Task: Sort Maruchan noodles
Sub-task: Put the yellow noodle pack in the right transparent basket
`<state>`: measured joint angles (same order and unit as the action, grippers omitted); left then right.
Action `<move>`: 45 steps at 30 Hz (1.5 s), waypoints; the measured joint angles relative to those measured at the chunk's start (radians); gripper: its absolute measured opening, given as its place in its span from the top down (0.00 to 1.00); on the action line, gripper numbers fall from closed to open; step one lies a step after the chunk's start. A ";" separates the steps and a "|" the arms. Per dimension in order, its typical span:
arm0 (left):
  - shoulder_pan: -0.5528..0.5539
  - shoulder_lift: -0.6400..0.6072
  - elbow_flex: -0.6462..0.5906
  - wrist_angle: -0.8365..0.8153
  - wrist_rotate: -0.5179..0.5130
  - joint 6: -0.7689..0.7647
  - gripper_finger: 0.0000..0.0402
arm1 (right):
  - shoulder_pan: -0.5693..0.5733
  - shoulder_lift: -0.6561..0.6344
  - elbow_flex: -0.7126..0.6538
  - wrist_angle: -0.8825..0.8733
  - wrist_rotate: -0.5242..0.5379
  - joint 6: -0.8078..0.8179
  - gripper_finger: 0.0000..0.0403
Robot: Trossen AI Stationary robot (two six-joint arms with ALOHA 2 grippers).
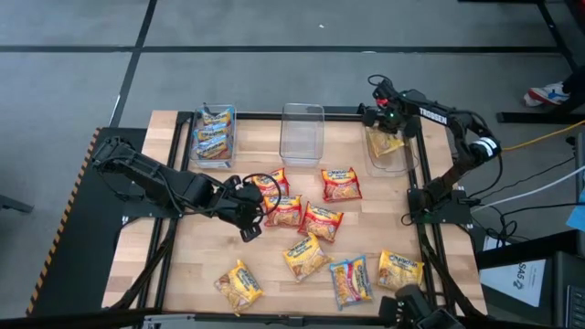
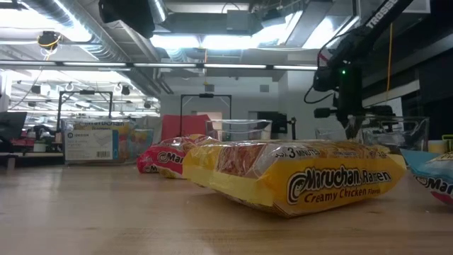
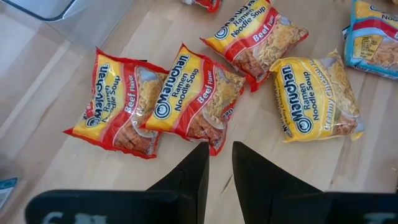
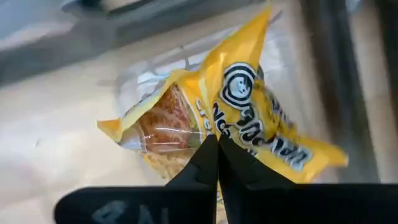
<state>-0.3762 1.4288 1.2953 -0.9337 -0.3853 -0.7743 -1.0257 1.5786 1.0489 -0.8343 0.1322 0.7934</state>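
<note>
Wooden counter (image 1: pixel 183 274) carries scattered noodle packets. Over the right-hand clear bin (image 1: pixel 391 160), the right gripper (image 4: pixel 217 144) is pressed together, with a yellow packet (image 4: pixel 249 118) pinched between its fingers. Lift straight up to avoid snagging it. Left gripper (image 3: pixel 219 163), slightly spread, hovers above a red packet (image 3: pixel 193 99).

In the right wrist view the yellow packet (image 4: pixel 249 118) is blurring — only part of its lettering is reading, and the right hand (image 4: pixel 217 144) is hiding its lower edge. In the low view a blue packet (image 2: pixel 432 177) is being cut off by the frame's right edge. The blue packets in the far-left bin (image 1: pixel 214 135) are showing too small to count.
</note>
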 joint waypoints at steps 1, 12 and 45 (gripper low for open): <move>0.000 0.000 0.000 0.000 0.000 0.000 0.84 | 0.007 -0.004 0.000 -0.005 -0.001 -0.017 1.00; 0.000 0.000 0.000 0.000 0.004 0.001 0.84 | 0.131 -0.056 0.002 -0.041 0.142 -0.149 1.00; 0.000 0.000 0.000 0.010 0.051 0.013 0.84 | 0.227 -0.146 0.004 0.069 0.534 -0.858 1.00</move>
<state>-0.3763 1.4288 1.2953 -0.9241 -0.3344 -0.7613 -0.7982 1.4322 1.0531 -0.7648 0.6659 -0.0644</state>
